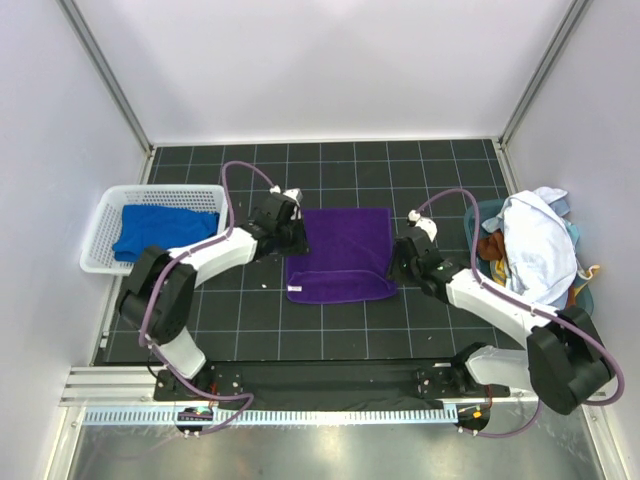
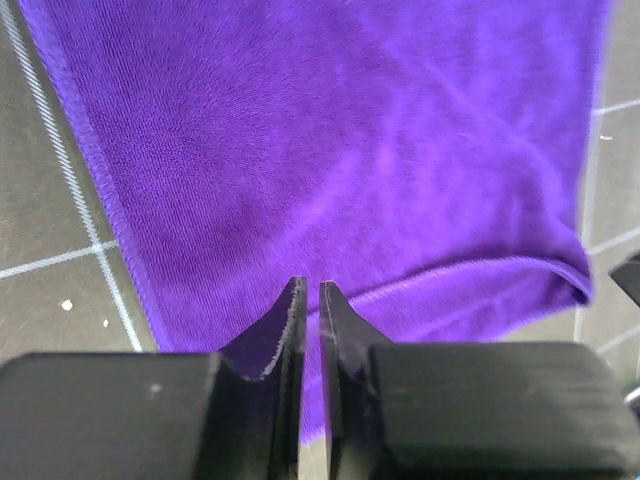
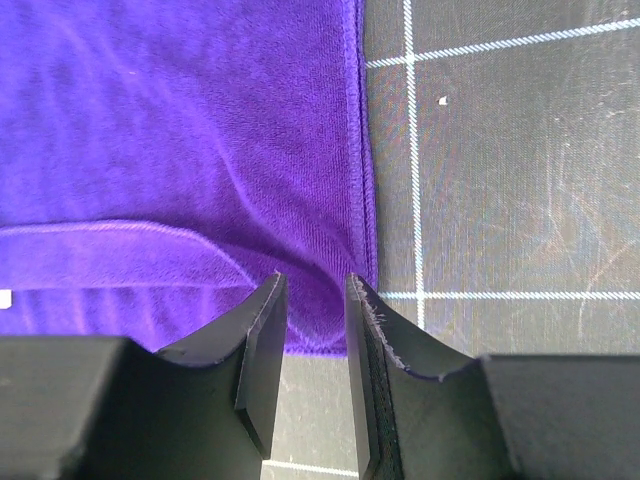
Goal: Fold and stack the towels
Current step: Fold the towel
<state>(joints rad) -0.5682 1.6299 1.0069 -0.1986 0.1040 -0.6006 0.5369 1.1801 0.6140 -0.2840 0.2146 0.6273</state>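
The purple towel (image 1: 340, 250) lies flat on the dark gridded table, its near part folded over into a band (image 1: 338, 287). My left gripper (image 1: 296, 240) hovers over the middle of the towel's left edge; in the left wrist view its jaws (image 2: 311, 286) stand all but together over the purple towel (image 2: 350, 150), with nothing visibly pinched. My right gripper (image 1: 401, 262) is at the towel's right edge; its jaws (image 3: 315, 281) are apart above the hem of the purple towel (image 3: 180, 130). A blue towel (image 1: 165, 228) lies in the basket. A white towel (image 1: 540, 245) is heaped at the right.
The white perforated basket (image 1: 100, 225) stands at the left edge of the table. A teal bin (image 1: 477, 213) at the right holds the white towel and an orange cloth (image 1: 492, 248). White walls enclose the table on three sides.
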